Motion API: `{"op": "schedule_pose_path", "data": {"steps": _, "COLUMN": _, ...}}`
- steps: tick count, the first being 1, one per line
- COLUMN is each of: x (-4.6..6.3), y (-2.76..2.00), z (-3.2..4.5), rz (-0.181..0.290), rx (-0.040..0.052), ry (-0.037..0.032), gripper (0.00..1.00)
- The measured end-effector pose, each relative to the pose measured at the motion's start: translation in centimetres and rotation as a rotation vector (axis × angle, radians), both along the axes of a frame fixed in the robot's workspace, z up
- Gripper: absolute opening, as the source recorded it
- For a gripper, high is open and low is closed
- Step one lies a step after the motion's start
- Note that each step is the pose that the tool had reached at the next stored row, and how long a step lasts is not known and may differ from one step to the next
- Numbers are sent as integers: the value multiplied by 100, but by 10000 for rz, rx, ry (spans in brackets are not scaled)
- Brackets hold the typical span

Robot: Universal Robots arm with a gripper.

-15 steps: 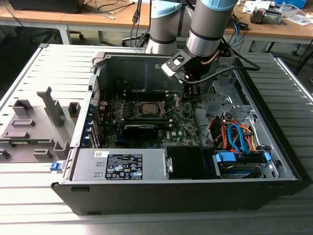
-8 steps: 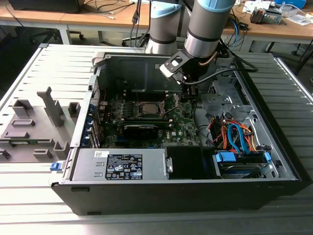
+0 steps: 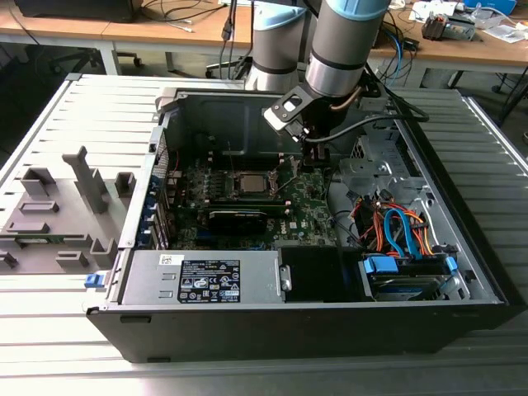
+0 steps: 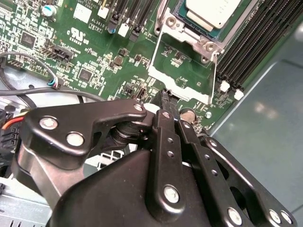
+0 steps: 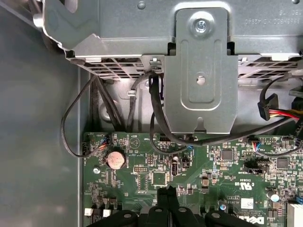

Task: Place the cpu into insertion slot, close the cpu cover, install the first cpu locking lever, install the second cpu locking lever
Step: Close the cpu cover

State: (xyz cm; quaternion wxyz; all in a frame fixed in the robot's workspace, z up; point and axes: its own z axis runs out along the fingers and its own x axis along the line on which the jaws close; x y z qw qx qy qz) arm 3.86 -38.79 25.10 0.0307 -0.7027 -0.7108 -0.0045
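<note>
The cpu (image 4: 213,12) lies silvery face up in the insertion slot (image 4: 189,34), seen in the exterior view as a pale square (image 3: 247,183) in the middle of the green motherboard. The cpu cover (image 4: 157,47), a dull silver frame with a large window, is swung open away from the chip. My gripper (image 4: 165,101) is shut with nothing between its fingers, and its tips hang just off the cover's free edge. In the exterior view the gripper (image 3: 316,157) hovers over the board to the right of the socket. Its black fingers (image 5: 168,198) point down at the board.
Long black memory slots (image 4: 255,42) flank the socket. A black card (image 3: 239,219) lies in front of it, and a power supply (image 3: 202,276) fills the case front. A drive cage with orange and blue cables (image 3: 396,231) stands at the exterior view's right. Grey fixtures (image 3: 58,214) sit outside the case.
</note>
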Motion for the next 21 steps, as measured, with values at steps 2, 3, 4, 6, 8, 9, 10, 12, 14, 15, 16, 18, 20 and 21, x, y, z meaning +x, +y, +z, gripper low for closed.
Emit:
{"op": "schedule_pose_path", "data": {"steps": 2, "x": -13, "y": 0, "z": 0, "rz": 0, "rx": 0, "ry": 0, "gripper": 11}}
{"op": "schedule_pose_path", "data": {"steps": 3, "x": -19, "y": 0, "z": 0, "rz": 0, "rx": -1, "ry": 0, "gripper": 11}}
{"op": "schedule_pose_path", "data": {"steps": 4, "x": -20, "y": 0, "z": 0, "rz": 0, "rx": 0, "ry": 0, "gripper": 11}}
{"op": "schedule_pose_path", "data": {"steps": 6, "x": -21, "y": 0, "z": 0, "rz": 2, "rx": 0, "ry": 0, "gripper": 11}}
{"op": "schedule_pose_path", "data": {"steps": 8, "x": -22, "y": 0, "z": 0, "rz": 0, "rx": 0, "ry": 0, "gripper": 11}}
{"op": "schedule_pose_path", "data": {"steps": 9, "x": -23, "y": 0, "z": 0, "rz": 0, "rx": 0, "ry": 0, "gripper": 11}}
{"op": "schedule_pose_path", "data": {"steps": 10, "x": -24, "y": 0, "z": 0, "rz": -1, "rx": 0, "ry": 0, "gripper": 11}}
{"op": "schedule_pose_path", "data": {"steps": 12, "x": -40, "y": 0, "z": 0, "rz": -1, "rx": 0, "ry": 0, "gripper": 11}}
{"op": "schedule_pose_path", "data": {"steps": 14, "x": -66, "y": 0, "z": 0, "rz": -1, "rx": 0, "ry": 0, "gripper": 11}}
{"op": "schedule_pose_path", "data": {"steps": 15, "x": -79, "y": 0, "z": 0, "rz": 0, "rx": 0, "ry": 0, "gripper": 11}}
{"op": "schedule_pose_path", "data": {"steps": 16, "x": -98, "y": 0, "z": 0, "rz": -1, "rx": 0, "ry": -1, "gripper": 11}}
{"op": "schedule_pose_path", "data": {"steps": 18, "x": -119, "y": 0, "z": 0, "rz": 0, "rx": 0, "ry": 0, "gripper": 11}}
{"op": "schedule_pose_path", "data": {"steps": 20, "x": -148, "y": 0, "z": 0, "rz": 0, "rx": 0, "ry": -1, "gripper": 11}}
{"op": "schedule_pose_path", "data": {"steps": 21, "x": -153, "y": 0, "z": 0, "rz": 0, "rx": 0, "ry": -1, "gripper": 11}}
